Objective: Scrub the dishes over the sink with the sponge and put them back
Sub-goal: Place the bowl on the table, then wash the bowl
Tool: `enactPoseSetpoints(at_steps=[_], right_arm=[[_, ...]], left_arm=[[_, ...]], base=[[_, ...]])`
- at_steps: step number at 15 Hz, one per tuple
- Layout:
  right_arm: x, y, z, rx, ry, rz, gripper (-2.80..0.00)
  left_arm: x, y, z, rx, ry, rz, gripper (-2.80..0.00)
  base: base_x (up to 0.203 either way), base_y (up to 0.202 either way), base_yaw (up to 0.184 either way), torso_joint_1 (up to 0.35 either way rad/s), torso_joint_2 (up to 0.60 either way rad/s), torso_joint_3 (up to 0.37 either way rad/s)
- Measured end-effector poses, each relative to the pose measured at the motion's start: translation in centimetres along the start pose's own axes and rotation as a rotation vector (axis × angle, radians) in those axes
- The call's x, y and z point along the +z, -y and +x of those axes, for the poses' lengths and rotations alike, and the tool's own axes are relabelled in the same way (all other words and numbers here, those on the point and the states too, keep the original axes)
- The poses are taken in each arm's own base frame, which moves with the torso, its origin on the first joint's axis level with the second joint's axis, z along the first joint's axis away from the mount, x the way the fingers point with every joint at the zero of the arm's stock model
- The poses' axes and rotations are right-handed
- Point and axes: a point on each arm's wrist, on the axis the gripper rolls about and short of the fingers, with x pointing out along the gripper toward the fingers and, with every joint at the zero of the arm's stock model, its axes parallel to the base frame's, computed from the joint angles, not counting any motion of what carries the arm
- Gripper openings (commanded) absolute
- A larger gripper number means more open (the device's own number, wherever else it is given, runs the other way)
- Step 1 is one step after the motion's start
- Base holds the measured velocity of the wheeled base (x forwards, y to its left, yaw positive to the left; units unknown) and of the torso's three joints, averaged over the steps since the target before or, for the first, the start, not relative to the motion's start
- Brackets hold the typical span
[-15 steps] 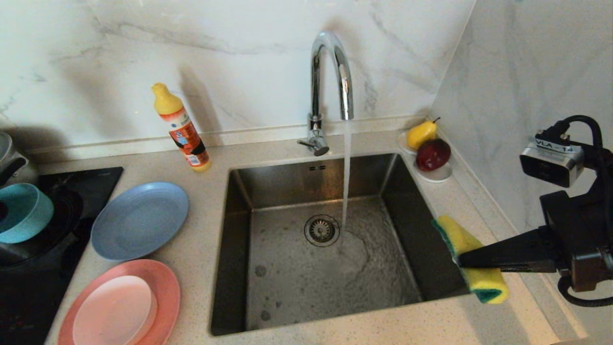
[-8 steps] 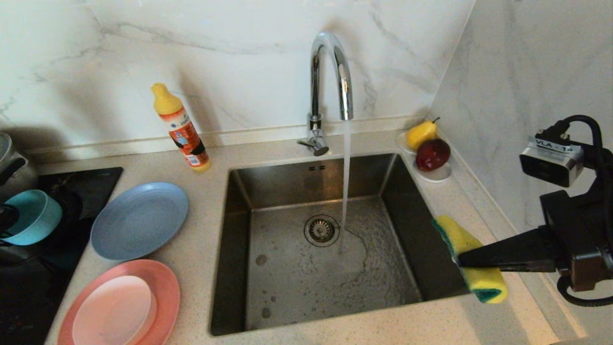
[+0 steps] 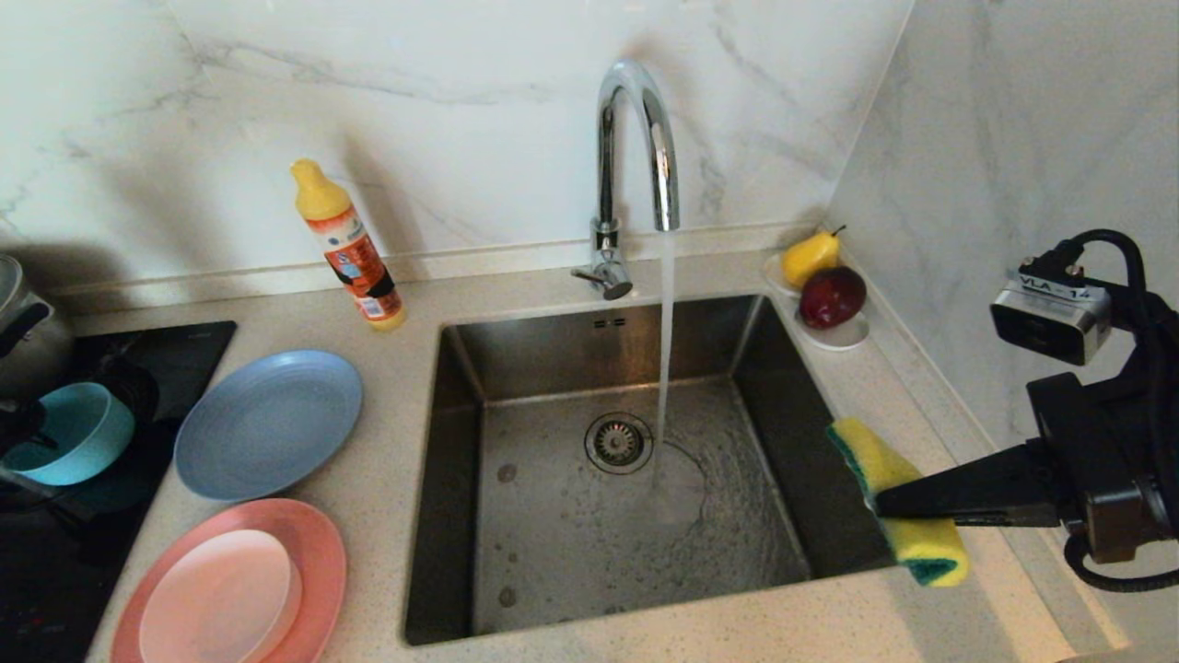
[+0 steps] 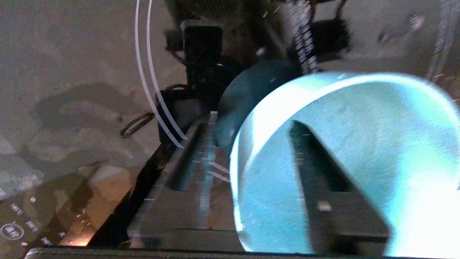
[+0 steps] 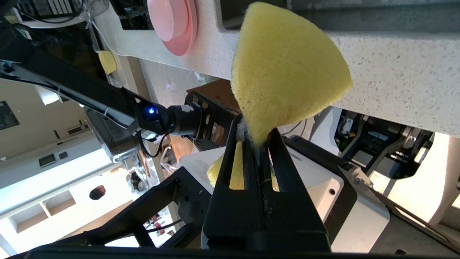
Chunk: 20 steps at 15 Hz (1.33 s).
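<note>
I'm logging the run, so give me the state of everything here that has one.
Tap: running into the sink.
Sponge: pinched in the shut right gripper.
Teal bowl: on the hob, left gripper open astride its wall.
Blue plate: on the counter.
Pink dish: stacked on the salmon plate.

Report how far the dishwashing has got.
Done: the sponge is pinched in the right gripper at the sink edge, and the tap runs. In hand: the left gripper straddles the teal bowl wall on the hob, jaws apart. Left: the blue plate and pink dishes sit on the counter.
</note>
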Motion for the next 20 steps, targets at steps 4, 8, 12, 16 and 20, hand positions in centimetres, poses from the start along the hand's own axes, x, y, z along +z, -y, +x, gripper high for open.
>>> enactPoseSetpoints(at_steps=[4,8,12,16,20], right_arm=[[0.0,0.1,0.2,-0.001,-0.003,-0.001,-2.80],[0.3,-0.1,0.2,0.007,0.003,-0.009,-2.80],[0.0,-0.1,0.2,0.005,0.000,-0.005,-2.80],[-0.2,0.0,0.0,0.002,-0.003,0.002,-2.80],[-0.3,0.0,0.0,0.000,-0.005,0.007,-2.80]], left_arm=[[0.1,0.8,-3.2,-0.042,-0.004,0.001,0.00],[-0.8,1.9,-11.4,-0.180,-0.017,0.050,-2.80],[-4.6,1.0,-17.3,-0.163,-0.088,0.268,-2.80],[-9.2,-1.5,-18.0,-0.109,-0.179,0.489,-2.80],[-15.5,-5.1,-17.2,-0.064,-0.360,0.674,0.00]], base=[[0.000,0.000,0.000,0.000,0.00,0.000],[0.000,0.000,0.000,0.000,0.00,0.000],[0.000,0.000,0.000,0.000,0.00,0.000],[0.000,0.000,0.000,0.000,0.00,0.000],[0.000,0.000,0.000,0.000,0.00,0.000]])
